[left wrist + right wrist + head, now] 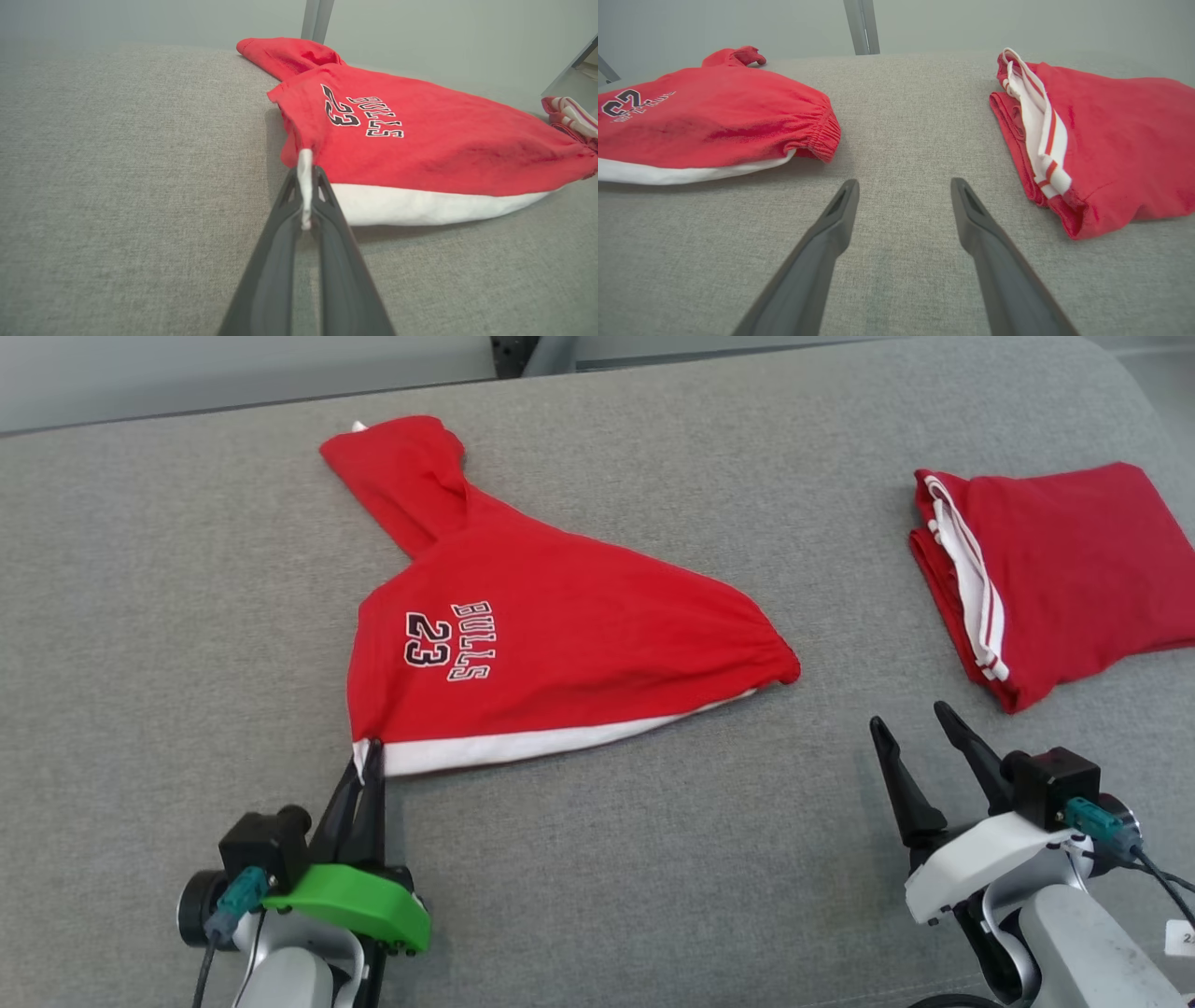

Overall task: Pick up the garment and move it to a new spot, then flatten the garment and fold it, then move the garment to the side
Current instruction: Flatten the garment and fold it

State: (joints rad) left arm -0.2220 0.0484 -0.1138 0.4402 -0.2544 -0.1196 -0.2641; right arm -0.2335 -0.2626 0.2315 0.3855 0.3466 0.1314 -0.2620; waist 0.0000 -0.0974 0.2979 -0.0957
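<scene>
From my head, my left claw (372, 747) is closed, both dark fingers pinched on the near left corner of the garment (560, 635), right where its white hem band (523, 747) ends. The garment is soft red knit. It lies in a rough triangle in the middle of the table (140, 616), whose cover is a coarse grey weave, and a narrow crumpled part trails to the far left. Black-and-white lettering (448, 639) reads BULLS 23, and the right tip is gathered into an elastic end (780, 663). My right claw (908, 714) stands open above bare weave, apart from all cloth. Beyond it sits a folded garment (1074, 569), also red, with striped trim (971, 588) in white and red; the frame cuts off its right side. From my left wrist, a thin strip of white cloth stands squeezed between my fingertips, the red knit puckers toward the pinch, and the lettering appears turned sideways. From my right wrist, my fingers are spread wide over the weave, with the elastic end at the left and the folded garment at the right. The frame clips the garment's left part, its lettering is too blurred to read, and a metal post (861, 25) rises behind the table.
</scene>
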